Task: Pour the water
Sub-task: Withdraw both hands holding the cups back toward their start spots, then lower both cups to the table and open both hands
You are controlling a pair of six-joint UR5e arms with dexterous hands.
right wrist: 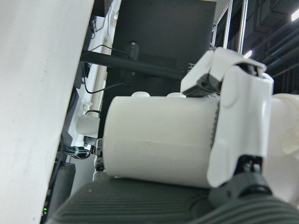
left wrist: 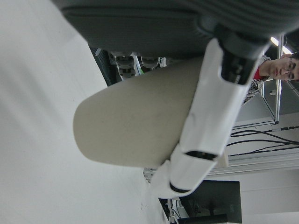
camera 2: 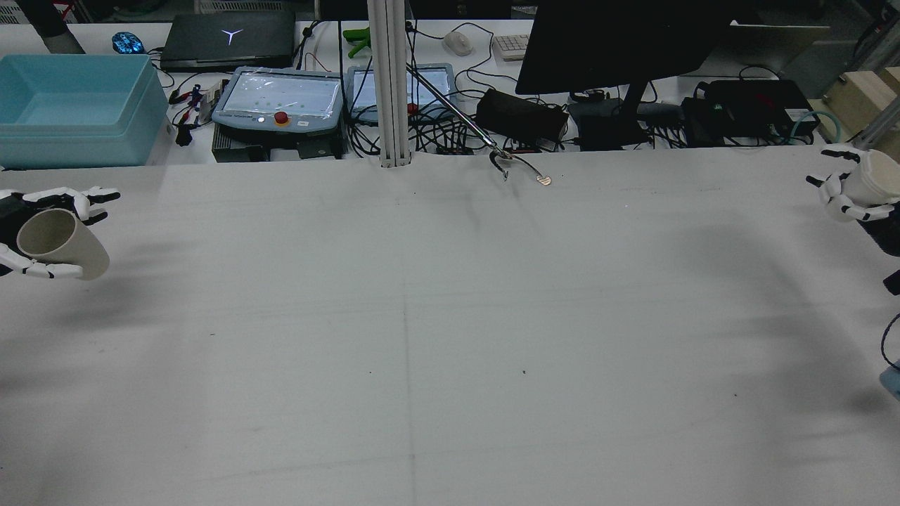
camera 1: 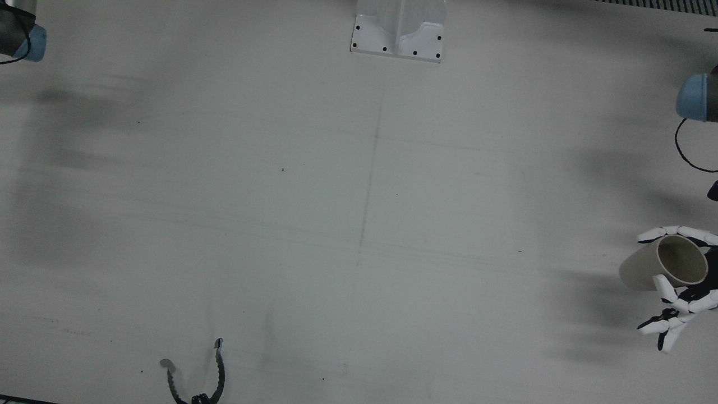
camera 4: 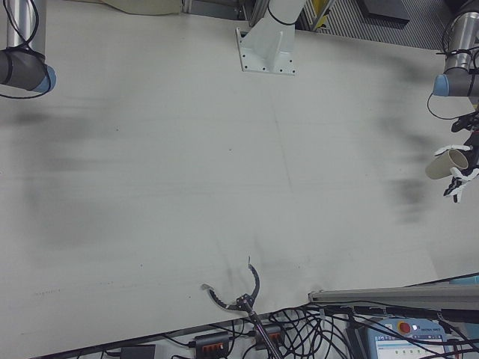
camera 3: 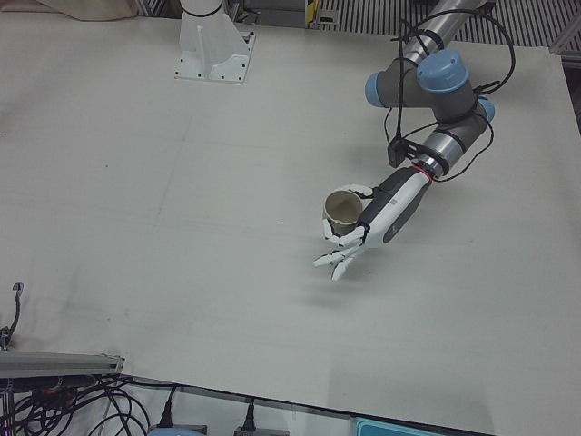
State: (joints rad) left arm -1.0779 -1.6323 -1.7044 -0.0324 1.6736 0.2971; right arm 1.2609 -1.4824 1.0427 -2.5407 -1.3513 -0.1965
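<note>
2 cups — 1 beige [camera 3: 343, 211], 1 white [camera 2: 879, 176]. 2 arms, 2 hands — left [camera 3: 349, 241], right [camera 2: 840, 193]. 1 blue bin [camera 2: 77, 112], 2 pendants [camera 2: 278, 105], 1 monitor [camera 2: 619, 42], 1 tongs [camera 1: 196, 376].

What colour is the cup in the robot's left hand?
The cup in the left hand is plain beige, no pattern; the left-front view shows it best.

Cup [camera 2: 60, 242] far left above table [camera 2: 450, 337]; white cup [camera 2: 879, 176] far right.
</note>
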